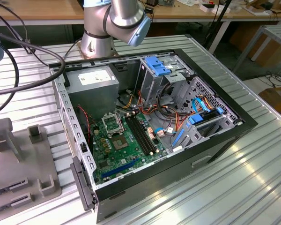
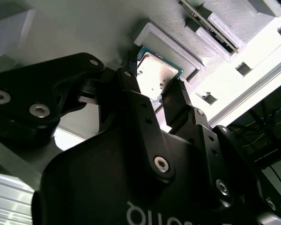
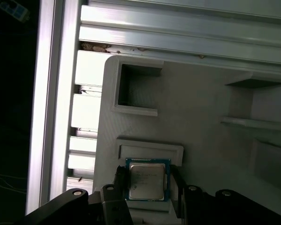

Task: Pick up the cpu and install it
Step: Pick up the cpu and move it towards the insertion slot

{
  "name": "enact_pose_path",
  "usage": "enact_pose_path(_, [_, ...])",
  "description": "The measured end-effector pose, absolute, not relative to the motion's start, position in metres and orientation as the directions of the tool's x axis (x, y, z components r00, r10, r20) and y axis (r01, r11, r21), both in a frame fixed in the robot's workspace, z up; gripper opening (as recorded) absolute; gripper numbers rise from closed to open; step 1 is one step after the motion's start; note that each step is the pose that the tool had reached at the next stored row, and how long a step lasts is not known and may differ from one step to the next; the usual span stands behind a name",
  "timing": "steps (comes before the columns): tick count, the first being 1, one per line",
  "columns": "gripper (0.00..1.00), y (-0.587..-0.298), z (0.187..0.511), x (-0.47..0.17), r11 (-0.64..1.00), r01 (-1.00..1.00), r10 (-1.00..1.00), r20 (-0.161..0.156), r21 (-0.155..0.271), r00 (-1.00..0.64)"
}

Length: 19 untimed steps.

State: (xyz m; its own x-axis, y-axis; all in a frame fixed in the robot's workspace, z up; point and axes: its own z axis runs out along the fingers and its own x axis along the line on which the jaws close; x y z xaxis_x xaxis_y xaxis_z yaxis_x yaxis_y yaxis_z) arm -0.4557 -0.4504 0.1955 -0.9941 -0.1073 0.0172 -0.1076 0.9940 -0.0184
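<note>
The cpu (image 3: pixel 147 179), a square chip with a silver lid and green rim, lies at a raised seat of the grey fixture tray (image 3: pixel 201 108). In both wrist views my gripper (image 3: pixel 147 183) has its black fingers against two opposite edges of the cpu (image 2: pixel 154 75), shut on it, just over the seat (image 2: pixel 171 44). In the exterior view the open computer case (image 1: pixel 145 117) lies on its side with the green motherboard (image 1: pixel 122 150) and its bare cpu socket (image 1: pixel 113 124) facing up. The arm's base (image 1: pixel 117 18) stands behind the case.
The grey fixture tray (image 1: pixel 18 159) sits on the ribbed metal table (image 1: pixel 234 187) at the exterior view's left, with other recesses and blocks. Black cables (image 1: pixel 23 56) loop above it. Drive cages (image 1: pixel 164 79), blue clips and wire bundles crowd the case beside the socket.
</note>
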Motion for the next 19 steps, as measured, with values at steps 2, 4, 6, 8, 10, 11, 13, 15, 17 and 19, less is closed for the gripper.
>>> enact_pose_path(2, [0.47,-0.4504,0.1963,-0.4557,0.994,-0.108,-0.107,0.017,-0.018,-0.994])
enact_pose_path(4, [0.47,-0.4504,0.1968,-0.4557,0.994,-0.108,-0.107,0.017,-0.018,-0.994])
enact_pose_path(6, [0.47,-0.4504,0.1969,-0.4557,0.994,-0.108,-0.107,0.017,-0.018,-0.994])
enact_pose_path(8, [0.47,-0.4504,0.197,-0.4557,0.994,-0.108,-0.107,0.017,-0.018,-0.994])
enact_pose_path(10, [0.47,-0.4504,0.197,-0.4557,0.994,-0.108,-0.107,0.017,-0.018,-0.994])
enact_pose_path(11, [0.47,-0.4504,0.1971,-0.4557,0.994,-0.108,-0.107,0.017,-0.018,-0.994])
enact_pose_path(13, [0.47,-0.4505,0.1984,-0.4558,0.994,-0.108,-0.107,0.018,-0.019,-0.994])
enact_pose_path(15, [0.47,-0.4504,0.1997,-0.4557,0.994,-0.108,-0.107,0.017,-0.018,-0.994])
enact_pose_path(17, [0.47,-0.4504,0.2015,-0.4557,0.994,-0.108,-0.107,0.017,-0.019,-0.994])
enact_pose_path(19, [0.47,-0.4504,0.2033,-0.4557,0.994,-0.108,-0.107,0.017,-0.019,-0.994])
